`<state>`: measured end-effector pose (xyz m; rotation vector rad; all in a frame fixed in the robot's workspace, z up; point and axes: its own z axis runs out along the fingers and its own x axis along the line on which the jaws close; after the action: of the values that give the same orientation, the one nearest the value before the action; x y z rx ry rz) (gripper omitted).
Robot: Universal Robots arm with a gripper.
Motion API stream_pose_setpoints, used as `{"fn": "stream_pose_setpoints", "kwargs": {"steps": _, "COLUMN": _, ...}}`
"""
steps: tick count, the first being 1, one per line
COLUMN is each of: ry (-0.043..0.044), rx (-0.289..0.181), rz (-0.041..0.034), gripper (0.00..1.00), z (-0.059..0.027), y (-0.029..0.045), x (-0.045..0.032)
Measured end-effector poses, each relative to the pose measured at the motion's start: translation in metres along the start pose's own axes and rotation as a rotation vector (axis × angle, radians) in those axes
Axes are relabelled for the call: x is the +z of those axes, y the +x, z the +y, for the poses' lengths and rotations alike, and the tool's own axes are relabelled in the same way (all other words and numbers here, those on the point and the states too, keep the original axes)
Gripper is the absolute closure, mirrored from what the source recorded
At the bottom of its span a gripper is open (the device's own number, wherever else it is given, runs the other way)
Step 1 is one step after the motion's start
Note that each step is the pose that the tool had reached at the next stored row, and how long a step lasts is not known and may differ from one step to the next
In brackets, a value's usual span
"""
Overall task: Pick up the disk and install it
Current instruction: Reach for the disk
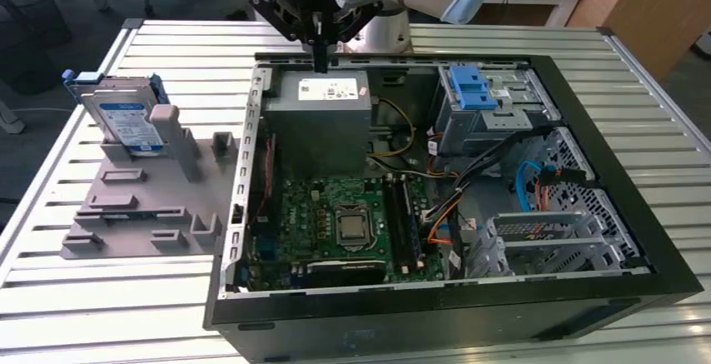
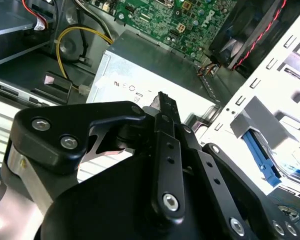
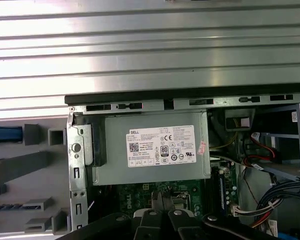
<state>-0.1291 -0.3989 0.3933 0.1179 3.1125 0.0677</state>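
In the exterior view the disk [image 1: 125, 119], grey with a white and blue label and a blue carrier frame, stands on edge in a grey fixture [image 1: 139, 206] on the table, left of the open computer case [image 1: 444, 301]. My gripper [image 1: 321, 62] hangs well to the disk's right, over the far edge of the case just above the grey power supply box [image 1: 322, 116]. Its black fingers are shut together with nothing between them. In the first wrist view the fingertips [image 3: 162, 202] point over the motherboard beside the power supply [image 3: 150, 150], and the disk's blue edge [image 3: 5, 134] shows at the side.
Inside the case lie a green motherboard [image 1: 333, 214], bundles of cables [image 1: 467, 197] and a metal drive cage with a blue latch [image 1: 472, 89] at the far right corner. A slatted metal table [image 1: 67, 297] surrounds the case. Wooden desks stand behind.
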Motion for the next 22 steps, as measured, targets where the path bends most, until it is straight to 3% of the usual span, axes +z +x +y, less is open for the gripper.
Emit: {"fn": "stream_pose_setpoints", "kwargs": {"steps": 22, "ry": 0.0001, "rx": 0.0, "rz": 0.0001, "gripper": 0.89, "z": -0.0014, "y": 0.0177, "x": -0.0001}}
